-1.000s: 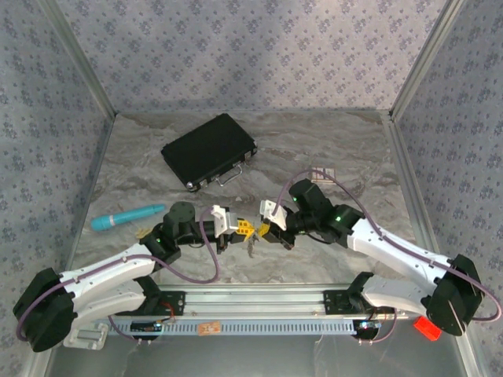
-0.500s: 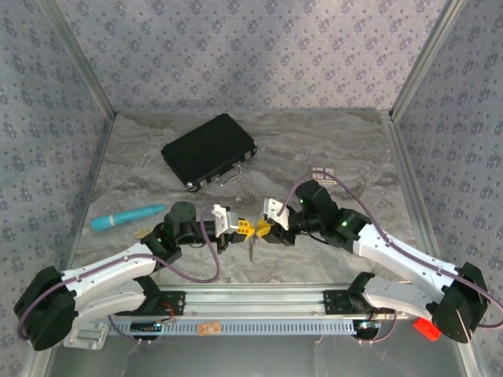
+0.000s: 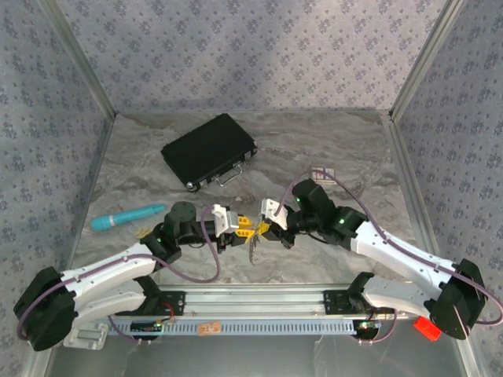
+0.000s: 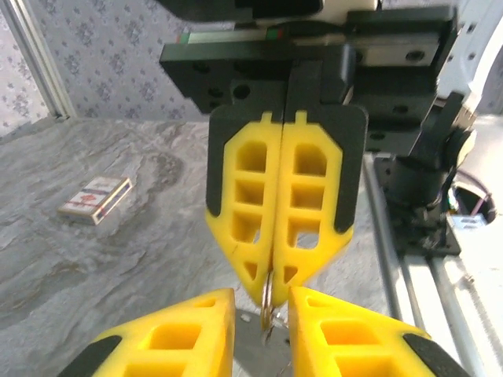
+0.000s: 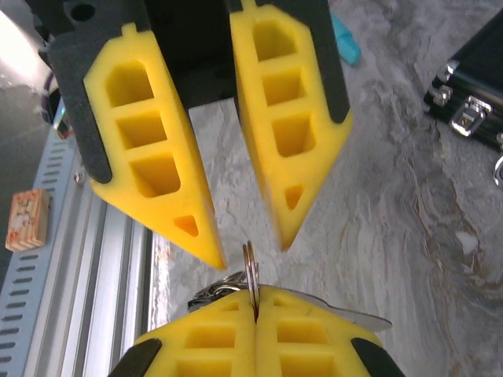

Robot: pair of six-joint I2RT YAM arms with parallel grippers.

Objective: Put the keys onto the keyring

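Keyring (image 5: 251,271) is hanging edge-up above the table, on the near side of the black case (image 3: 209,149). The right gripper (image 5: 255,314) is pinching its lower arc, jaws pressed tight together. The left gripper (image 5: 247,236) is opening slightly, its fingers flanking the ring without touching it. Keys (image 3: 253,250) are dangling beneath. The ring is looking thin, stiff, springy and slick, probably twisting easily; gripping its flat faces beside the split is seeming the safest hold.
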